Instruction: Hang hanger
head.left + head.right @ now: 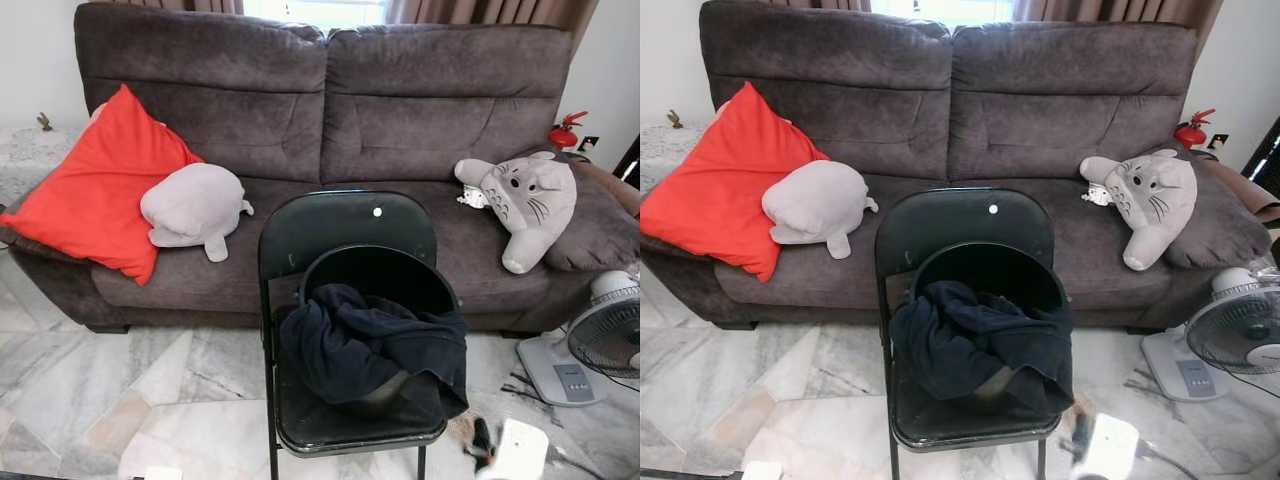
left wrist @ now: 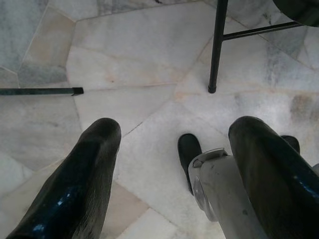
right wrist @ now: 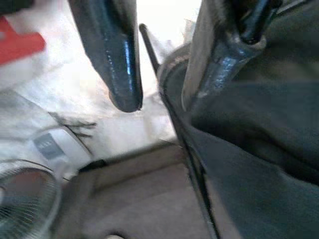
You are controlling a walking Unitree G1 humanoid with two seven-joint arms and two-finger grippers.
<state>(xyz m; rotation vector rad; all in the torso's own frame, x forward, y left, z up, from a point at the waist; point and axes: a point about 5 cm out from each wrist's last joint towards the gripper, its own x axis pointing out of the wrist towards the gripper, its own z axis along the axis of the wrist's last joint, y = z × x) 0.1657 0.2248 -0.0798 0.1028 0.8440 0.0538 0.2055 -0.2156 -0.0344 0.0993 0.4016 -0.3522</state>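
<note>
Black fingers of the left hand (image 2: 172, 149) hang spread over the marble floor (image 2: 129, 59), with nothing between them and a leg of the folding chair (image 1: 345, 235) just beyond. The right hand (image 3: 157, 99) works low beside the chair's seat edge, its fingers apart. A thin dark rod runs up between them, and this may be the wire of the hanger (image 3: 148, 46), though the blur makes it hard to tell from the chair's own rim. If it is the hanger, it lies inside the open grip, nearer one finger than the other and not yet pinched. A lift now would likely leave it behind or let it swing free. It could also catch on the dark garment (image 1: 370, 350) spilling from the round black tub (image 1: 380, 265) on the seat and drag cloth along. The standing fan (image 1: 610, 335) sits close on the right, so a wide swing of that arm might strike it.
</note>
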